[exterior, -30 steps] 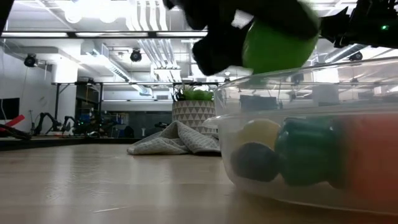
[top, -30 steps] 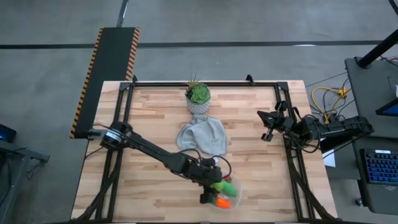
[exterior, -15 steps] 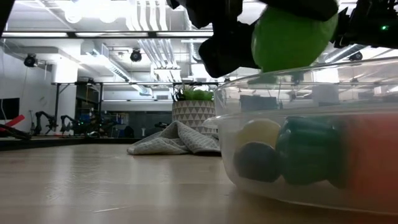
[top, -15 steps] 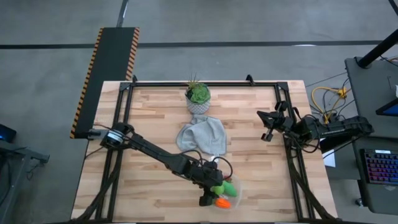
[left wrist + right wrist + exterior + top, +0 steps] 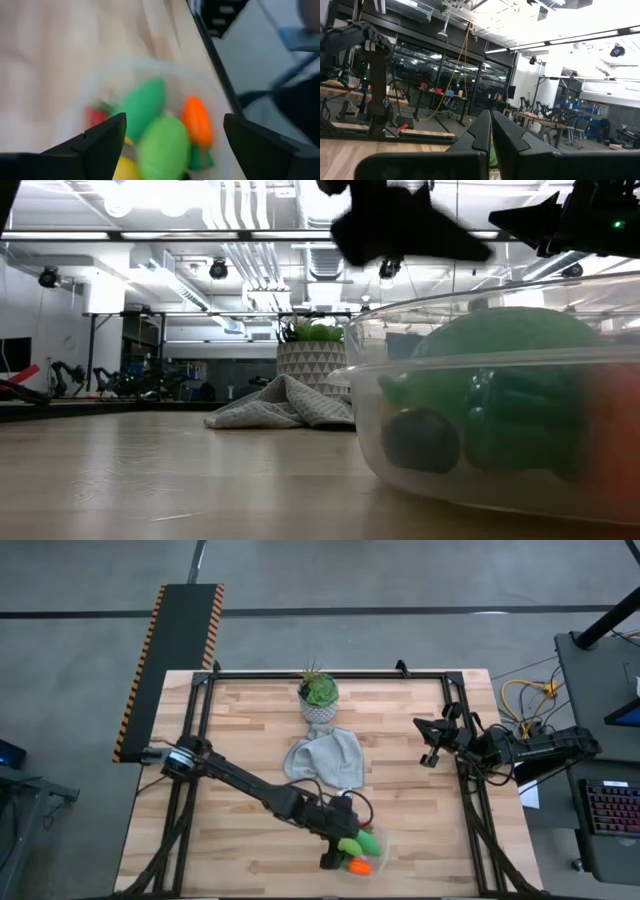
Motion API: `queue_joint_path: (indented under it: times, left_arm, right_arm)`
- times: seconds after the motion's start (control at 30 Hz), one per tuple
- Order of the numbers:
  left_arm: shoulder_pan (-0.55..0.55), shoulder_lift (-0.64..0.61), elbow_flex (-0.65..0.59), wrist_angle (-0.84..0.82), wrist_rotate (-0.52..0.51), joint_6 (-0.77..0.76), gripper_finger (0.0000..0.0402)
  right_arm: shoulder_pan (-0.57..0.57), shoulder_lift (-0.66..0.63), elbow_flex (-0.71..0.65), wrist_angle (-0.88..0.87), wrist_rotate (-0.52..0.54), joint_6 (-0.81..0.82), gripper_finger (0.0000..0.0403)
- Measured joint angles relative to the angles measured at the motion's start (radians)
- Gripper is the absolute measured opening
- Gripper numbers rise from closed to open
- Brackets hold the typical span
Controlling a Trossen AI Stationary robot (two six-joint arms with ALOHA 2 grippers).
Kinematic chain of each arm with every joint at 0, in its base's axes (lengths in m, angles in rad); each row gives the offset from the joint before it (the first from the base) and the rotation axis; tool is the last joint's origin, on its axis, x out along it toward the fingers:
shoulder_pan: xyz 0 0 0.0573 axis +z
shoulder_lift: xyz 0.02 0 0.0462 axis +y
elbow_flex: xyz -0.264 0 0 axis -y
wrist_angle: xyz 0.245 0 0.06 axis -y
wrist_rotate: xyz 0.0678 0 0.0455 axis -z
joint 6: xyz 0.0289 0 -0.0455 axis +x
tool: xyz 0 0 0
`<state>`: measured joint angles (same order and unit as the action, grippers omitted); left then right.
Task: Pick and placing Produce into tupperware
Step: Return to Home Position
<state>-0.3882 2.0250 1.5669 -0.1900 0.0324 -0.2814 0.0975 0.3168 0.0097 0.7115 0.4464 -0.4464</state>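
My left gripper (image 5: 173, 132) hung spread apart above the tub (image 5: 362, 420) of produce (image 5: 145, 102), my right gripper (image 5: 491, 125) pinched together by the table (image 5: 250, 710) edge.

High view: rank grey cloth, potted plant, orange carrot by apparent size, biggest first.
1. grey cloth
2. potted plant
3. orange carrot, in the tupperware below the left gripper, jaws open
Clear gaps, no ties. Right gripper waits at the right edge of the table.

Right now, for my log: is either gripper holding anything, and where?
Nothing: the left gripper is open above the container; the right gripper is shut, empty.
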Motion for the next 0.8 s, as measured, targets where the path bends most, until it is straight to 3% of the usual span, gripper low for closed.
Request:
queue_joint_path:
  times: [0.07, 0.23, 0.3, 0.53, 0.67, 0.8]
  left_arm:
    - [-0.011, -0.035, -0.001, 0.008, -0.14, 0.083, 0.0315]
    - [-0.097, -0.114, -0.019, -0.002, -0.794, 0.398, 0.0266]
    - [-0.12, -0.151, -0.023, -0.03, -0.912, 0.475, 0.0234]
    - [-0.162, -0.382, -0.074, -0.164, -0.936, 0.445, 0.0096]
    - [-0.197, -0.548, -0.166, -0.162, -0.861, 0.449, 0.0017]
    - [-0.218, -0.753, -0.288, -0.153, -0.715, 0.436, 0.0008]
  right_arm:
    - [0.0, 0.0, 0.0, 0.0, 0.0, 0.001, 0.0009]
    - [0.0, 0.0, 0.0, 0.0, 0.0, 0.017, 0.0009]
    - [0.0, 0.0, 0.0, -0.001, 0.0, 0.034, 0.0009]
    - [0.0, -0.002, 0.0, -0.018, -0.001, 0.065, 0.0009]
    - [0.0, -0.001, 0.0, -0.054, -0.003, 0.094, 0.0009]
    - [0.001, -0.001, 0.0, -0.101, -0.004, 0.123, 0.0009]
